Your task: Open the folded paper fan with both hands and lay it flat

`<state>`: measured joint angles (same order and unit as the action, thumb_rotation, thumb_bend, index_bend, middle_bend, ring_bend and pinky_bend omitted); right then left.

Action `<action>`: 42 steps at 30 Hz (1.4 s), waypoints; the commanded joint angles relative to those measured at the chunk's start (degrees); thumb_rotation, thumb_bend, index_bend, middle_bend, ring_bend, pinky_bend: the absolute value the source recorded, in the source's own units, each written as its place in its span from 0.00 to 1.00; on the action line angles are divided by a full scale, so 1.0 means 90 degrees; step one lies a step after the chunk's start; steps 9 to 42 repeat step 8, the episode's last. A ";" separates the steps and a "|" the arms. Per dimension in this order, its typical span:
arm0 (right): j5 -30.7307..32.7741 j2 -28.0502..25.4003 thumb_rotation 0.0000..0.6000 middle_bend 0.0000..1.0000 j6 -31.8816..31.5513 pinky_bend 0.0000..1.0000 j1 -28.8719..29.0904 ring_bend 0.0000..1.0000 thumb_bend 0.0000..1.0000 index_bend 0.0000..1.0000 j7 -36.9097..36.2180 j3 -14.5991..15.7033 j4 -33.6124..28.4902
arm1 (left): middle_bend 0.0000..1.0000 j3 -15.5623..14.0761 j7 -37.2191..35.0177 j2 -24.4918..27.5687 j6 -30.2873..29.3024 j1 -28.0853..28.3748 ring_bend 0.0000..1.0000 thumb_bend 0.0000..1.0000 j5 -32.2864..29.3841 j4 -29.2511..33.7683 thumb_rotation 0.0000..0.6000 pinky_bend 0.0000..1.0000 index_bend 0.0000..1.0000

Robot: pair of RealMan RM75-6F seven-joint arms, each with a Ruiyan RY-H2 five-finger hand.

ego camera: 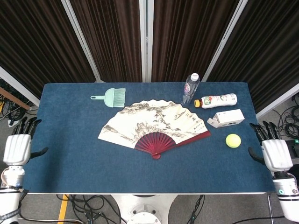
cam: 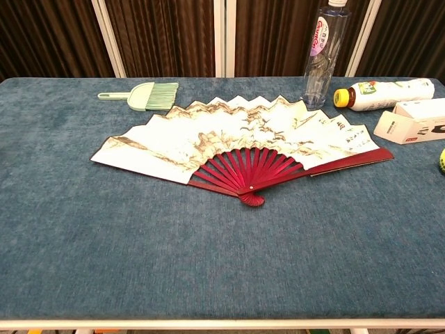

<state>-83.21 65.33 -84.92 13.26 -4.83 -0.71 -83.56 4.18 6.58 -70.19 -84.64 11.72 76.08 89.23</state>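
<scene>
At the middle of the desk (ego camera: 70, 154) the paper fan (ego camera: 152, 125) lay fully spread and flat, red ribs toward the front edge. Beyond the desk's left edge the left hand (ego camera: 17, 148) held nothing, fingers apart; past the right edge the right hand (ego camera: 274, 154) was likewise spread and empty.

One paper fan (ego camera: 152, 122), one green brush (ego camera: 110, 97), one clear water bottle (ego camera: 189, 88), one white drink bottle (ego camera: 216, 100), one white box (ego camera: 226, 117), one yellow ball (ego camera: 232, 140), two hands: left (ego camera: 17, 149), right (ego camera: 275, 154)
</scene>
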 commanded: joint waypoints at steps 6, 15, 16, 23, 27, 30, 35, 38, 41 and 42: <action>-0.0210 -0.0064 1.00 0.19 -0.0239 0.00 -0.0545 0.05 0.26 0.12 -0.0466 0.0245 0.0001 | 0.12 -0.0444 0.0200 0.0180 -0.0651 -0.0821 0.02 0.00 0.0034 0.0576 1.00 0.18 0.17; -0.0263 -0.0043 1.00 0.19 -0.0243 0.00 -0.0553 0.05 0.26 0.12 -0.0408 0.0217 -0.0027 | 0.12 -0.0490 0.0226 0.0167 -0.0643 -0.0861 0.02 0.00 0.0123 0.0594 1.00 0.18 0.17; -0.0263 -0.0043 1.00 0.19 -0.0243 0.00 -0.0553 0.05 0.26 0.12 -0.0408 0.0217 -0.0027 | 0.12 -0.0490 0.0226 0.0167 -0.0643 -0.0861 0.02 0.00 0.0123 0.0594 1.00 0.18 0.17; -0.0263 -0.0043 1.00 0.19 -0.0243 0.00 -0.0553 0.05 0.26 0.12 -0.0408 0.0217 -0.0027 | 0.12 -0.0490 0.0226 0.0167 -0.0643 -0.0861 0.02 0.00 0.0123 0.0594 1.00 0.18 0.17; -0.0263 -0.0043 1.00 0.19 -0.0243 0.00 -0.0553 0.05 0.26 0.12 -0.0408 0.0217 -0.0027 | 0.12 -0.0490 0.0226 0.0167 -0.0643 -0.0861 0.02 0.00 0.0123 0.0594 1.00 0.18 0.17; -0.0263 -0.0043 1.00 0.19 -0.0243 0.00 -0.0553 0.05 0.26 0.12 -0.0408 0.0217 -0.0027 | 0.12 -0.0490 0.0226 0.0167 -0.0643 -0.0861 0.02 0.00 0.0123 0.0594 1.00 0.18 0.17; -0.0263 -0.0043 1.00 0.19 -0.0243 0.00 -0.0553 0.05 0.26 0.12 -0.0408 0.0217 -0.0027 | 0.12 -0.0490 0.0226 0.0167 -0.0643 -0.0861 0.02 0.00 0.0123 0.0594 1.00 0.18 0.17; -0.0263 -0.0043 1.00 0.19 -0.0243 0.00 -0.0553 0.05 0.26 0.12 -0.0408 0.0217 -0.0027 | 0.12 -0.0490 0.0226 0.0167 -0.0643 -0.0861 0.02 0.00 0.0123 0.0594 1.00 0.18 0.17; -0.0263 -0.0043 1.00 0.19 -0.0243 0.00 -0.0553 0.05 0.26 0.12 -0.0408 0.0217 -0.0027 | 0.12 -0.0490 0.0226 0.0167 -0.0643 -0.0861 0.02 0.00 0.0123 0.0594 1.00 0.18 0.17; -0.0263 -0.0043 1.00 0.19 -0.0243 0.00 -0.0553 0.05 0.26 0.12 -0.0408 0.0217 -0.0027 | 0.12 -0.0490 0.0226 0.0167 -0.0643 -0.0861 0.02 0.00 0.0123 0.0594 1.00 0.18 0.17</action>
